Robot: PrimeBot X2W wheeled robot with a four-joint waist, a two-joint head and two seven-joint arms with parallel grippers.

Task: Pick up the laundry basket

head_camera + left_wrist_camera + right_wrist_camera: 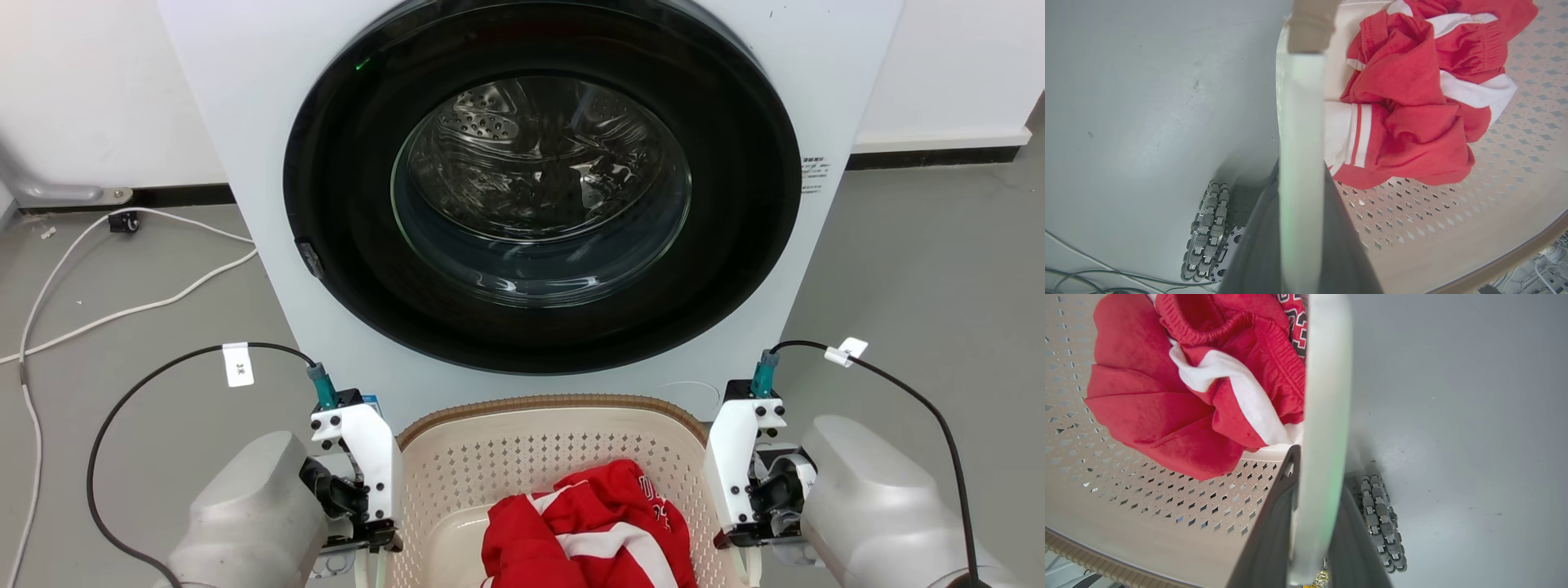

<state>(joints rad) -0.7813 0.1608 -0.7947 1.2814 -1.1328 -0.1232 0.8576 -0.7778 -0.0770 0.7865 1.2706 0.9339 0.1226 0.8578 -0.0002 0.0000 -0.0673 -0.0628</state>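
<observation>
Directly before the washing machine (237, 98), near the robot, is the laundry basket (555, 453), with red-and-white clothing (588, 531) inside. The left gripper (1301, 171) and the right gripper (1321, 469) each clamp a white side handle at the basket's left and right.

A: Head view, 6 o'clock: what do you lose?
B: The bottom edge cuts off your laundry basket (539, 457) and its red garment (588, 523).
A: 2 o'clock?
B: Washing machine (245, 98) label (813, 175): print too small to read.
</observation>
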